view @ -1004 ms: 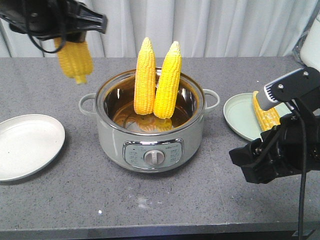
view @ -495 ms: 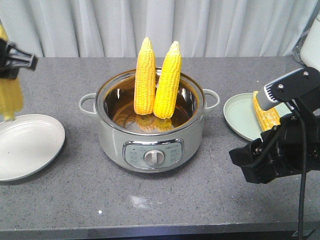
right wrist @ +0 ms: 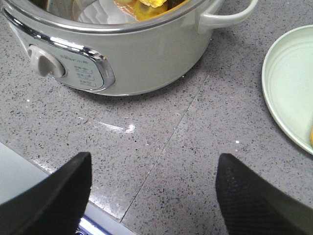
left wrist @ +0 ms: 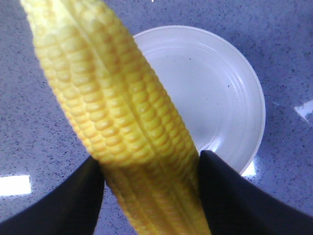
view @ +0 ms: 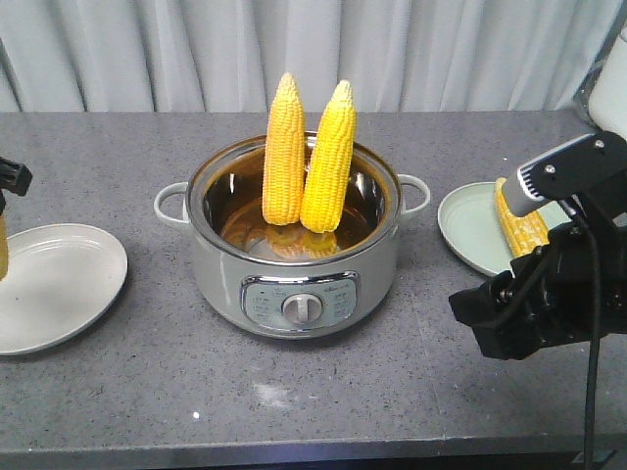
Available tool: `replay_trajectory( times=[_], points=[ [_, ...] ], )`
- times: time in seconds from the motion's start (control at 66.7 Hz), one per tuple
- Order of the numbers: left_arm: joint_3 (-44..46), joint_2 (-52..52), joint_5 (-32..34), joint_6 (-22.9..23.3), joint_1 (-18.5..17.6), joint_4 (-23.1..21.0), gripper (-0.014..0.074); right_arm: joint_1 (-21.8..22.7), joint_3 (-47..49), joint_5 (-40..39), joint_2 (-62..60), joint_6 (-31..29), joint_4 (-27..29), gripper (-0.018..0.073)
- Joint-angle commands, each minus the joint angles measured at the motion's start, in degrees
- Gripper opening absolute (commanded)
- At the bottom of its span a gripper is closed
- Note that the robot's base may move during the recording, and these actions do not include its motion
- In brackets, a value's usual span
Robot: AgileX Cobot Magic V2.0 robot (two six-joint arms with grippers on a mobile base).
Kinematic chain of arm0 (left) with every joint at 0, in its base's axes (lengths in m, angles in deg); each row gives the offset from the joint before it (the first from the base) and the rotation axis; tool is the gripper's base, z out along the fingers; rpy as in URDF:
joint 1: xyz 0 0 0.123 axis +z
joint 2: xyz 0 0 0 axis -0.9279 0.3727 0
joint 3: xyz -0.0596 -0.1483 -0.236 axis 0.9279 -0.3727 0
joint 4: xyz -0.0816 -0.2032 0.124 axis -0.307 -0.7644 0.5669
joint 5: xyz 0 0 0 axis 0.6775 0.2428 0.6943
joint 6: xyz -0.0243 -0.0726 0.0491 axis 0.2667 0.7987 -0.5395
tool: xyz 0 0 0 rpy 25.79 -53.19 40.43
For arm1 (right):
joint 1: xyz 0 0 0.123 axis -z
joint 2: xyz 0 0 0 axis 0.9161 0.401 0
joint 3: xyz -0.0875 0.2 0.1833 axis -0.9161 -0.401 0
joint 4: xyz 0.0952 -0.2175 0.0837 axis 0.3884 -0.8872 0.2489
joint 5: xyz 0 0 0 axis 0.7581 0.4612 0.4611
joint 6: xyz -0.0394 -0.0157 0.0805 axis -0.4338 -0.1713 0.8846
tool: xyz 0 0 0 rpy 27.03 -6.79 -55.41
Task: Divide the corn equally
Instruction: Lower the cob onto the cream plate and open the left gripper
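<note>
**A:** Which step is in hand?

**B:** Delivering corn to the left side. The left tool (left wrist: 149,164) is clenched on the held cob (left wrist: 112,98), one black finger on each flank. The cob hangs over the white plate (left wrist: 220,98) and is not set down, as far as I can judge. In the front view only a sliver of it shows at the far left edge.

**A:** And the other corn?

**B:** A left cob (view: 283,147) and a right cob (view: 328,157) stand upright side by side in the cooker pot (view: 294,264) at mid-bench. The plated cob (view: 519,223) lies on the green plate (view: 470,235) at the right.

**A:** The right tool?

**B:** The right tool (right wrist: 152,164) is released. Its fingers are spread with nothing between them, over bare bench (view: 392,392) near the pot and just left of the green plate.

**A:** Next move?

**B:** I'd say lower the held cob onto the white plate, tip it so it lies flat, then let go. It is round, so it may roll, and setting it toward the middle seems wise. That would give each plate one cob, with the pot's two cobs left to share out.
</note>
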State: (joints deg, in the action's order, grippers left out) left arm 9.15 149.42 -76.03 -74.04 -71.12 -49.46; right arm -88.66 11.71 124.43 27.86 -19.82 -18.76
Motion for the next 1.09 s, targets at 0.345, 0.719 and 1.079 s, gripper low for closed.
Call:
replay_trajectory(
  times=[0.345, 0.719, 1.079],
  points=[
    [1.3, 8.9, 3.0, -6.2, 1.5, -2.9, 0.0256, 0.0, 1.4, -2.8, -0.9, -0.5, 0.3, 0.0507],
    [1.3, 15.0, 4.9, -5.8, 1.5, -3.0, 0.0258, 0.0, 1.4, -2.8, -0.9, -0.5, 0.3, 0.0507],
    [1.4, 17.1, 4.8, -5.8, 1.5, -3.2, 0.0479, 0.0, 1.4, -2.8, -0.9, -0.5, 0.3, 0.0507]
  ],
)
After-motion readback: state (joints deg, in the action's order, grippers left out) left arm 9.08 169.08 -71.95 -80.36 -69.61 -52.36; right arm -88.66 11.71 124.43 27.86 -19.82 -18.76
